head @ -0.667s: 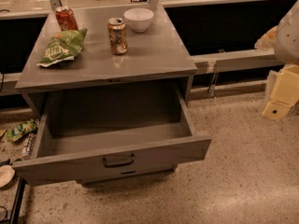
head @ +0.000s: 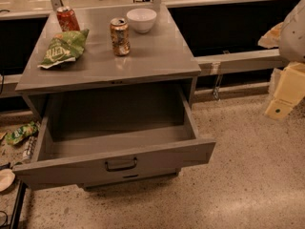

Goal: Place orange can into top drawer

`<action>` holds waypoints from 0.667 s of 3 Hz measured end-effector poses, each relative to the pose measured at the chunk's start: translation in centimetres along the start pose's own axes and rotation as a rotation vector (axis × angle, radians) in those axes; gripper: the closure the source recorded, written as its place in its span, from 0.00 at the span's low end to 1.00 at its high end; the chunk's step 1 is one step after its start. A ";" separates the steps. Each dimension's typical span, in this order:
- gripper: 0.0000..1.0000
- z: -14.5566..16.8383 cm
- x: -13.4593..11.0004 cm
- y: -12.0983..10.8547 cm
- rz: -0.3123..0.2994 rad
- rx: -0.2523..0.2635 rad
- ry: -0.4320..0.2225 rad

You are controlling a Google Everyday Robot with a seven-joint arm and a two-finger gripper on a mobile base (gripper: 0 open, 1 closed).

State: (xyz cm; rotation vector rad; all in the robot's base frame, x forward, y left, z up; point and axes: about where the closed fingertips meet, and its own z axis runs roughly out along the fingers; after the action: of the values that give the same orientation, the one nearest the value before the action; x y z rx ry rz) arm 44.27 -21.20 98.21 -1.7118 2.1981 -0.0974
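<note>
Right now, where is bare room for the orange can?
The open top drawer is bare inside. The cabinet top is free in front and right of the orange can; red can and chip bag crowd the left, and the bowl sits behind it to the right. The gripper hangs far right.

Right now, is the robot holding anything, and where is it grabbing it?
Nothing seems held. The gripper hangs far right over the floor; the orange can stands untouched on the cabinet top.

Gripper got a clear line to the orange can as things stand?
Probably yes. The orange can stands upright on the cabinet top, open on its right side; the gripper hangs off to the right, beyond the cabinet, nothing between them.
</note>
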 end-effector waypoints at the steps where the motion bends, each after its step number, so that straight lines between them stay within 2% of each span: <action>1: 0.00 1.7 -5.1 -3.4 0.011 0.012 -0.134; 2: 0.00 7.3 -13.2 -10.7 0.116 -0.009 -0.427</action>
State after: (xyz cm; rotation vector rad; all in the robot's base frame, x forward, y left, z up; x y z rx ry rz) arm 59.24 -10.39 97.30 -1.4430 1.9687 0.2815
